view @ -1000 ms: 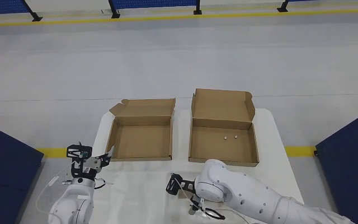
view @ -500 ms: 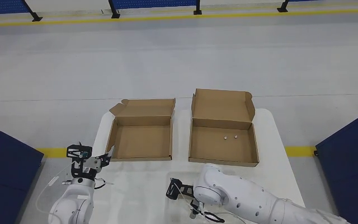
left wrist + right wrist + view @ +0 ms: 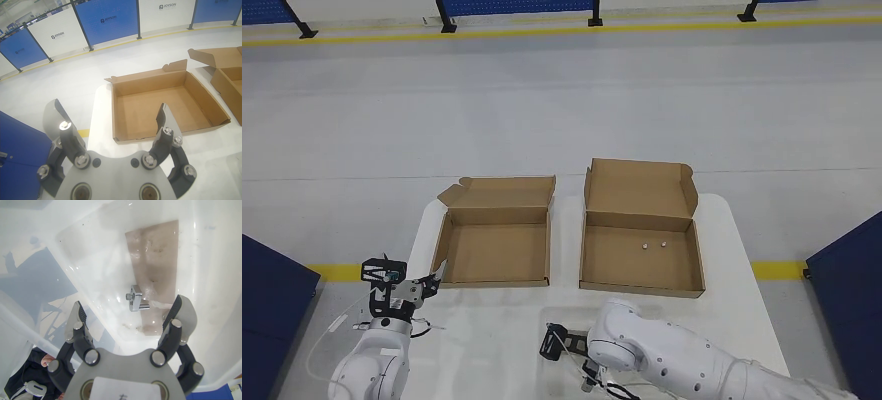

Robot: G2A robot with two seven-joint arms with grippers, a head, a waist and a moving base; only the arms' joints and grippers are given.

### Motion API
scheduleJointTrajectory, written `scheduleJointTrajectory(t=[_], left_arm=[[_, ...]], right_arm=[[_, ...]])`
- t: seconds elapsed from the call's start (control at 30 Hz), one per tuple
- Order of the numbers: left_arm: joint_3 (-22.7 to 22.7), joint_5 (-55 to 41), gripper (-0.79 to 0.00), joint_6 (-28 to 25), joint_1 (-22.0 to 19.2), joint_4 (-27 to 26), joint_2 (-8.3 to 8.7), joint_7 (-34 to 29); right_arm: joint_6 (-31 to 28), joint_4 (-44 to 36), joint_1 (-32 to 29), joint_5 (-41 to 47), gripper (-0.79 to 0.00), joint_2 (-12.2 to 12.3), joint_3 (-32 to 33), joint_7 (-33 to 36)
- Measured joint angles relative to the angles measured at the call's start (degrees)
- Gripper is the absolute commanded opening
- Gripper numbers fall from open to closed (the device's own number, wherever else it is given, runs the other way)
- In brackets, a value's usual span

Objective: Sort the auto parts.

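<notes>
A small metal part (image 3: pixel 135 295), a flat block with a screw head and a pin, lies on the floor of a translucent white bin (image 3: pixel 208 275). My right gripper (image 3: pixel 129 300) hangs open inside the bin, its fingertips on either side of the part and not touching it. The right arm (image 3: pixel 652 350) is at the table's near edge. My left gripper (image 3: pixel 110 104) is open and holds nothing, near the front left corner of the left box. Two small pale parts (image 3: pixel 652 243) lie in the right cardboard box (image 3: pixel 592 262).
The left cardboard box (image 3: pixel 492 282) stands open with nothing inside, just beyond my left gripper (image 3: pixel 189 79). Both boxes have their lids folded back toward the far table edge. A brownish patch (image 3: pixel 155 256) shows through the bin floor.
The right arm's wrist has drifted slightly toward the near table edge. The left arm has not moved.
</notes>
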Motion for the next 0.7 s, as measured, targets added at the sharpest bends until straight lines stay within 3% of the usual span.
scheduleJointTrajectory(t=[0.07, 0.7], left_arm=[[0.0, 0.0, 0.0, 0.0, 0.0, 0.0, 0.0, 0.0], [0.0, 0.0, 0.0, 0.0, 0.0, 0.0, 0.0, 0.0]], right_arm=[[0.2, 0.1, -0.1, -0.4, -0.394, -0.1, -0.1, 0.4], [0.3, 1.2, -0.6, -2.4, -0.416, -1.5, -0.1, 2.2]])
